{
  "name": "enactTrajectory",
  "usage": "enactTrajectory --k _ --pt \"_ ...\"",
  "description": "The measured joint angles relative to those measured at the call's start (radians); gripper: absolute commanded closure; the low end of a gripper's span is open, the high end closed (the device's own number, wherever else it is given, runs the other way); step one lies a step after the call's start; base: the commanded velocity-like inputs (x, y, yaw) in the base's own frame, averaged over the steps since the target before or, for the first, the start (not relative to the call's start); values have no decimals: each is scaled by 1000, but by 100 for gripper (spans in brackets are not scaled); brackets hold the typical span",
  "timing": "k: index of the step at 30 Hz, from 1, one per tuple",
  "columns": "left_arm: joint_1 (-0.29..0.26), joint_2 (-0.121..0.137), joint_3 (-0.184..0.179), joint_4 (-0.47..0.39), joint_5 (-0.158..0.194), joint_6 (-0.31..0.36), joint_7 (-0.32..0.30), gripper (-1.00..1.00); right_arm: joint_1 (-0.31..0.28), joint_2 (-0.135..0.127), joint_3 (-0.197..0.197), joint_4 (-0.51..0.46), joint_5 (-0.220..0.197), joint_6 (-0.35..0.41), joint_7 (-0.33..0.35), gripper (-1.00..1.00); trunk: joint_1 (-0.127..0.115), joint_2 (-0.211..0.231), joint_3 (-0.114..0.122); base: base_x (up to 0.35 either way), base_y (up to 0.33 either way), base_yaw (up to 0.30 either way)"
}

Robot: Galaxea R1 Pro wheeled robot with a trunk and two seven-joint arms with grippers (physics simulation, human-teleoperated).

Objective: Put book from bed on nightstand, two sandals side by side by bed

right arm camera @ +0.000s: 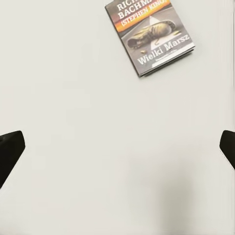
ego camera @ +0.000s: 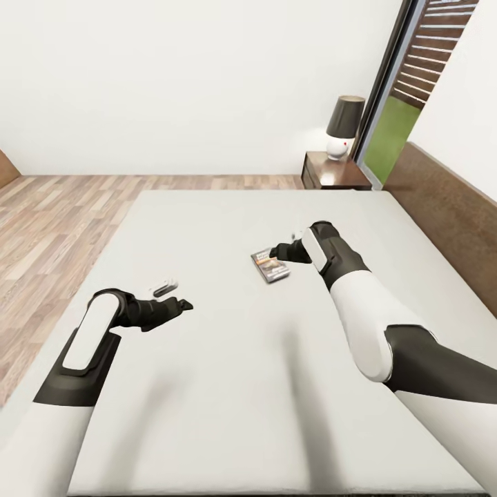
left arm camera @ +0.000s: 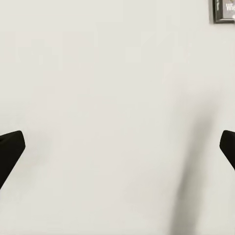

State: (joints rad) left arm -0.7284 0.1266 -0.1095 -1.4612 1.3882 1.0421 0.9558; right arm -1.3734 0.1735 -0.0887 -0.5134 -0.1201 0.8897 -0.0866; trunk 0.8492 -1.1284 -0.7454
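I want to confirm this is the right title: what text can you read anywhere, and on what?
All on the book cover:
"RIC..." top line, cut off by the picture edge
"BACHM..." also cut off
"(STEPHEN KING)"
"Wielki Marsz"
Small print along the cover's lower edge: too small to read.
Head view: the book's lettering is blurred.

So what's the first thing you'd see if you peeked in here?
The huge pale grey-white bed spreads under both robot arms. A small dark paperback book lies flat on it, just ahead of the open right gripper. Far back, a dark-shaded lamp stands on the dark brown wooden nightstand.
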Motion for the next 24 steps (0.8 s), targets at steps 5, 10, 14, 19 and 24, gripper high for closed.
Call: enactTrajectory --k 5,10,14,19,24 --pt "-2 -2 1 -2 10 -8 -1 -100 -7 0 0 48 -1 -38 -18 -100 0 0 -8 0 0 0" --pt "-4 -2 0 -3 13 -61 -2 -100 -11 0 0 59 -2 -47 -22 -100 11 -21 -25 0 0 0" --pt "-5 -1 0 -3 15 -86 -3 -100 -17 0 0 63 -2 -50 -24 -100 19 -35 -37 0 0 0" --pt "-3 1 -2 -4 11 -95 -3 -100 -21 0 0 64 -1 -51 -24 -100 19 -35 -45 0 0 0" --pt "4 8 -7 -4 3 -90 -3 -100 -23 0 0 65 -1 -52 -25 -100 0 0 -37 0 0 0"
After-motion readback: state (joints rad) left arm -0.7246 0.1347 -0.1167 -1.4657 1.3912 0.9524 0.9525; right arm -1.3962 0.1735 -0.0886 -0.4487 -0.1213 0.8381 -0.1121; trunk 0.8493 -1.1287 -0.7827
